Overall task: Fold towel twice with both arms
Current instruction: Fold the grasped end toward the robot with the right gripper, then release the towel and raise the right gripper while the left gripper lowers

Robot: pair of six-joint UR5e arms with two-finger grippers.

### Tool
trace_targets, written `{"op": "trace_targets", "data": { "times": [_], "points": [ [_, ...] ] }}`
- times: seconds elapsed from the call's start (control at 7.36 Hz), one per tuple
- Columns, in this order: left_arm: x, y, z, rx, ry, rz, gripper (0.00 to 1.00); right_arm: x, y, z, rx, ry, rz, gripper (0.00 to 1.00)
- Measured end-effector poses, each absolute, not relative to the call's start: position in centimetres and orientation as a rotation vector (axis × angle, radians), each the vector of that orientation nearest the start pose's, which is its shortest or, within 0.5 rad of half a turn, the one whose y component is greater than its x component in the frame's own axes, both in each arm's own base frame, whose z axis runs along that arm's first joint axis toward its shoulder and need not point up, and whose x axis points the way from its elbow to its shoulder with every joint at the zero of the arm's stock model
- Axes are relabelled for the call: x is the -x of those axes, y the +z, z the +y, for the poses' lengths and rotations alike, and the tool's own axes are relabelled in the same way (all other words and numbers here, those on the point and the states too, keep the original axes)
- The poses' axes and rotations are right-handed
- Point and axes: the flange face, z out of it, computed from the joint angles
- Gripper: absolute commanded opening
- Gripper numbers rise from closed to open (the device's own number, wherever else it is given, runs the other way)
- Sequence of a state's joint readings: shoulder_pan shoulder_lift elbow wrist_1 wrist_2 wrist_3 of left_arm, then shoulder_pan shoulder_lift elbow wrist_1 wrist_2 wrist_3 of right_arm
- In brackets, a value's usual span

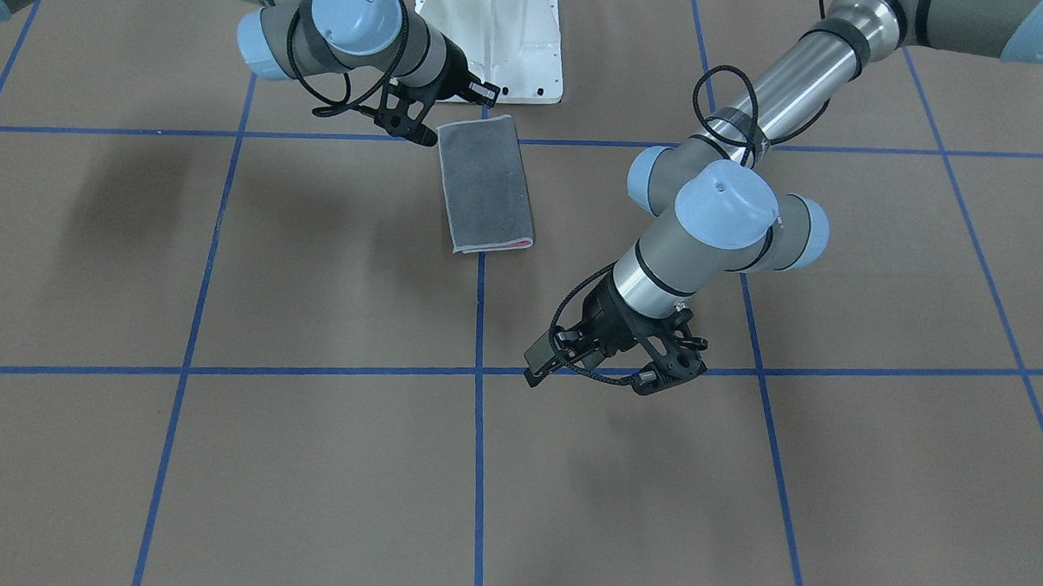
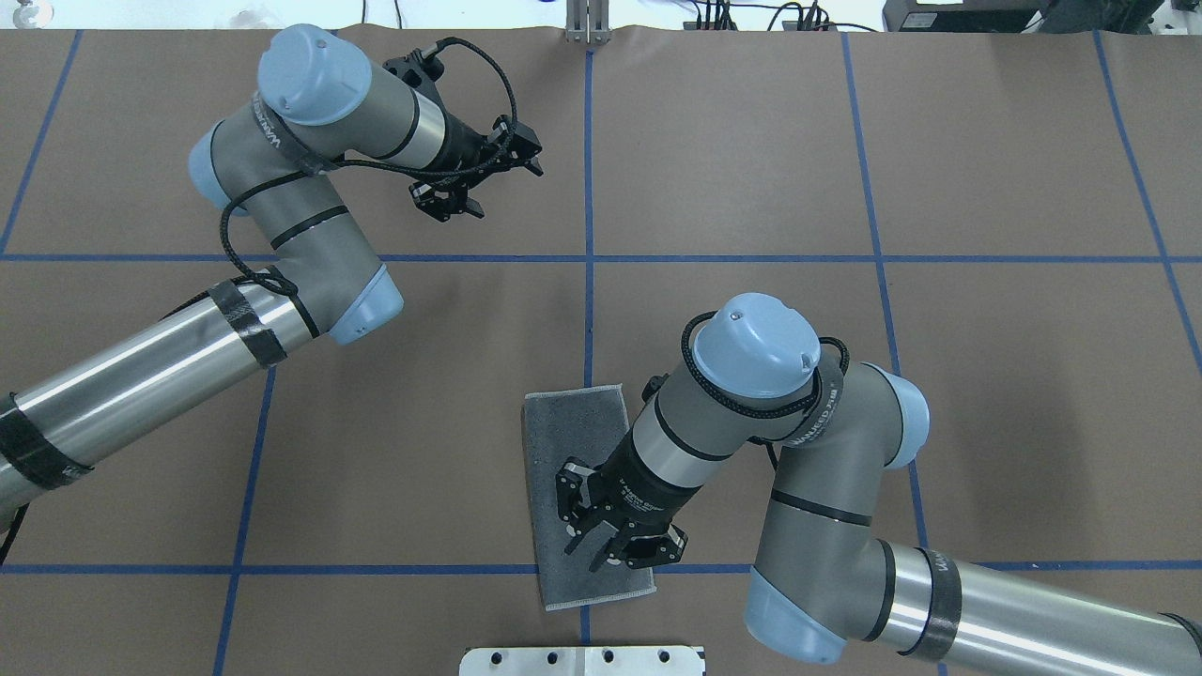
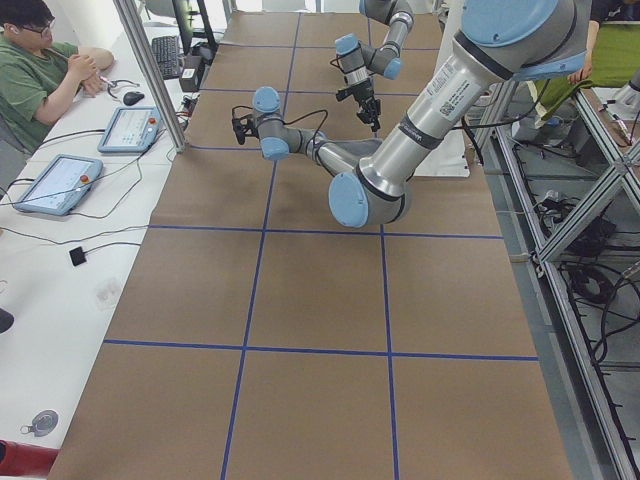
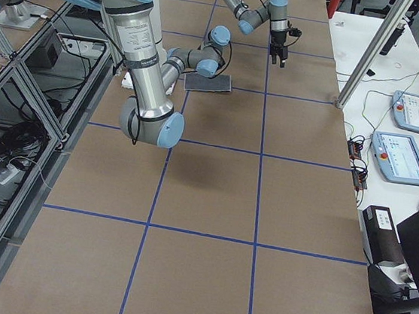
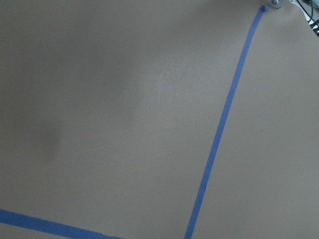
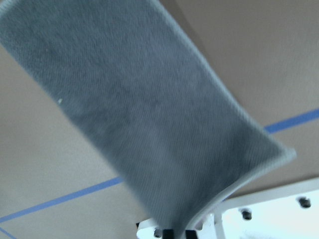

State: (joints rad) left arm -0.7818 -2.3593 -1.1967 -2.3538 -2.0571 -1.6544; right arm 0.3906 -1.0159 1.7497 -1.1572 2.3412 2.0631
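The towel point(image 2: 575, 469) lies flat, folded into a long rectangle with its dark grey face up. A pink strip shows at its lower end in the front-facing view point(image 1: 486, 183). My right gripper point(image 2: 582, 556) hovers just above the towel's end near the robot base, with its fingers nearly closed and nothing in them. It also shows in the front-facing view point(image 1: 425, 133) by that corner. The right wrist view shows the grey towel point(image 6: 149, 114) blurred and close below. My left gripper point(image 2: 453, 208) is open and empty, far from the towel over bare paper point(image 1: 588, 378).
The white pedestal base point(image 1: 496, 41) stands just behind the towel. Blue tape lines point(image 5: 219, 134) grid the brown table cover. An operator point(image 3: 40, 70) with tablets sits at a side desk, and an aluminium post point(image 3: 150, 70) stands at the table's edge.
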Motion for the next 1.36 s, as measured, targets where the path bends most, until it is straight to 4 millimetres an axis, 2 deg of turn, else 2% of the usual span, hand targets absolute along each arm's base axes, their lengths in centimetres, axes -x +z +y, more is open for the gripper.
{"op": "trace_targets", "data": {
  "times": [0.41,0.68,0.82,1.09,1.36],
  "points": [
    [-49.0,24.6,-60.7,0.003,-0.456,1.257,0.99,53.3,20.0,-32.3,0.726,0.370,-1.059,1.00],
    [-48.0,26.5,-58.7,0.020,-0.436,1.259,0.99,50.6,21.5,-36.0,0.676,0.412,-1.076,1.00],
    [-48.0,26.4,-57.3,0.032,-0.412,1.270,0.99,49.0,22.4,-37.9,0.644,0.422,-1.085,1.00],
    [-50.9,26.4,-52.3,0.029,-0.286,1.281,0.98,44.7,24.1,-42.4,0.585,0.449,-1.111,1.00],
    [-53.0,26.4,-48.1,-0.017,-0.130,1.290,0.94,41.6,25.8,-45.3,0.511,0.451,-1.129,1.00]
  ]
}}
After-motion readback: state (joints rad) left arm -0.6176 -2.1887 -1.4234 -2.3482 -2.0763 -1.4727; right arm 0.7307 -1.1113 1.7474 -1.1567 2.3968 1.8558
